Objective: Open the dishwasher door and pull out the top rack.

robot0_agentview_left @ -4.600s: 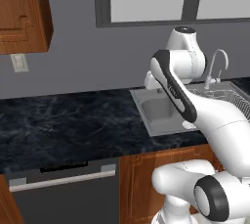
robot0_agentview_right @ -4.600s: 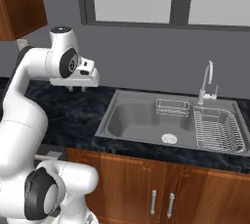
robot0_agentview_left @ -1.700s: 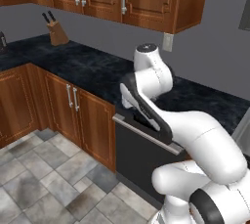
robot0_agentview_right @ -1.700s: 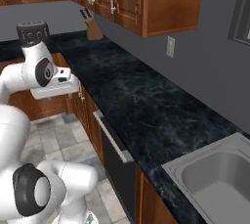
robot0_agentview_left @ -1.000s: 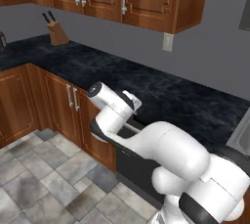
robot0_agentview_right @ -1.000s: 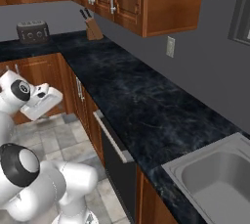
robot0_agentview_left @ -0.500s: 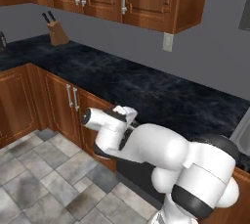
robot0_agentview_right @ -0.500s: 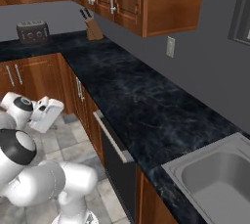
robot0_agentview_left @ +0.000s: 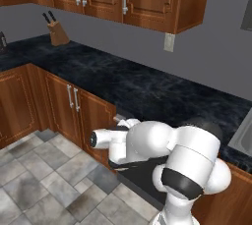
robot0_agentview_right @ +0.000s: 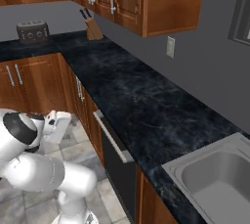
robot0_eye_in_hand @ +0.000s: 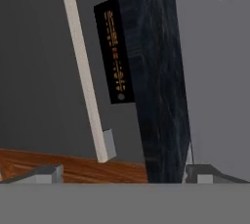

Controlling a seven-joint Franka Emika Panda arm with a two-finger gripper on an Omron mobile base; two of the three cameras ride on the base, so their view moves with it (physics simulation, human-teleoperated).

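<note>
The dishwasher door [robot0_eye_in_hand: 39,71] is shut, a dark grey panel that appears rolled in the hand view. Its long silver bar handle [robot0_eye_in_hand: 83,71] runs steeply across it, beside the black control strip [robot0_eye_in_hand: 114,52]. My gripper [robot0_eye_in_hand: 124,176] is open, its fingertips [robot0_eye_in_hand: 46,174] wide apart, a short way off the door and touching nothing. In the right base view my white hand [robot0_agentview_right: 57,124] hangs low, left of the dishwasher door [robot0_agentview_right: 117,169] and its handle [robot0_agentview_right: 111,137]. The folded arm covers most of the door [robot0_agentview_left: 142,175] in the left base view. The top rack is hidden behind the shut door.
The black marble counter [robot0_agentview_right: 141,100] overhangs the door. Brown wooden cabinet doors [robot0_agentview_left: 74,111] flank the dishwasher. A knife block [robot0_agentview_right: 93,30] and a toaster [robot0_agentview_right: 33,31] stand far back, and a sink [robot0_agentview_right: 219,179] lies at the right. The tiled floor [robot0_agentview_left: 44,184] lies open to the left.
The arm has folded down from counter height, and the hand has sunk to the level of the dishwasher front. Before that, the base drove from the sink to here.
</note>
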